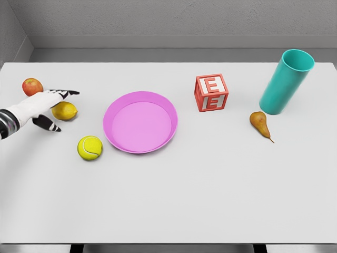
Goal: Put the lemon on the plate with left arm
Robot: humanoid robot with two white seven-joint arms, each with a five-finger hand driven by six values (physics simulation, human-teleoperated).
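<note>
— Where does the lemon (65, 111) lie?
— On the white worktop (210, 190), near its left edge, well left of the pink plate (140, 122) and not on it.
— And the left hand (48, 105)?
— It reaches in from the left, over the lemon; its fingers (67, 93) are stretched out and spread, the thumb apart below, gripping nothing. Whether it touches the lemon cannot be told.
— What lies around it?
— A red apple (32, 86) sits just behind the hand, and a tennis ball (90, 147) lies in front, beside the plate's left rim.
— And to the right?
— A red letter block (211, 93), a teal cup (286, 81) and a pear (259, 123) near the cup's base, all well apart from the plate.
</note>
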